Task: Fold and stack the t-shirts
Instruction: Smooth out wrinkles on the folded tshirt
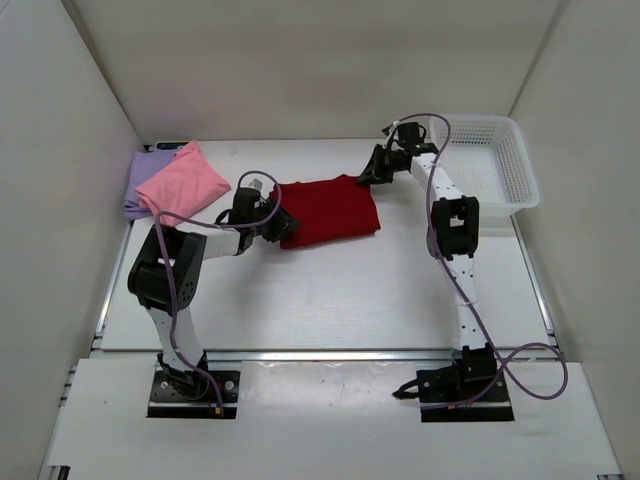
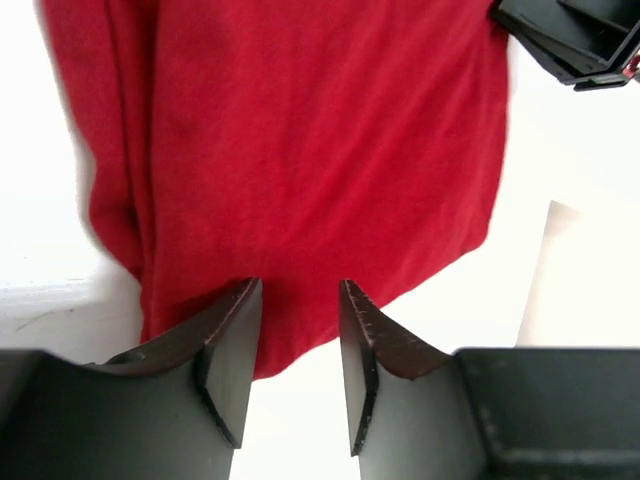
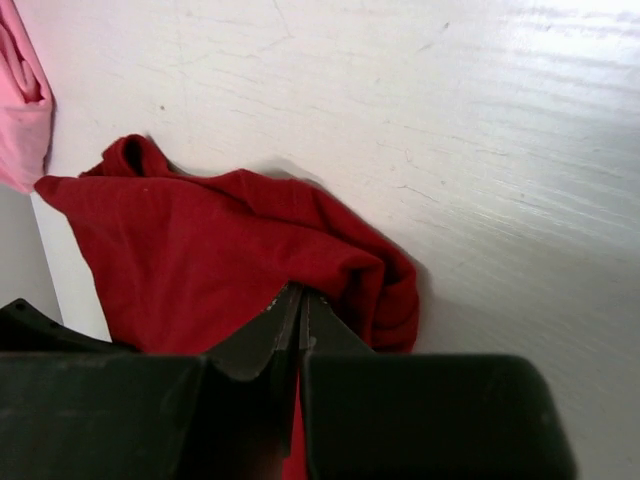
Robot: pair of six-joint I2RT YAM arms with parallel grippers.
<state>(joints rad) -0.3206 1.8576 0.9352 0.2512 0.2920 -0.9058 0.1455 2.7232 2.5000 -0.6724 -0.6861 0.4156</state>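
At the far L of the tabletop (image 1: 330, 290) a lavender shirt (image 1: 138, 192) is seen, w/ a pink shirt (image 1: 185, 182) laid on top of it; this is judged to be the stack. Just R of it the left tool (image 1: 280, 224) is held low at the L edge of the dark red shirt (image 1: 335, 210). Its jaws are apart, the hem is lying under the gap, and nothing is gripped.

The dark red shirt is spread in the middle of the tabletop, between the two tools, its long axis running approx. L to R and slightly tilted. At its far R corner the right tool (image 1: 368, 177) is closed tight, and a bunched fold of red cloth is pinched in it. A white basket (image 1: 490, 165) is placed at the far R, apart from the shirt.

The coming move is judged to turn on this: the shirt is caught at one end only, and the L end is not yet held. The stack lies to the L, so the left arm is nearer to it. The surface is smooth and white. Bare tabletop is seen on the near side of the shirt, which is judged enough room for a fold.
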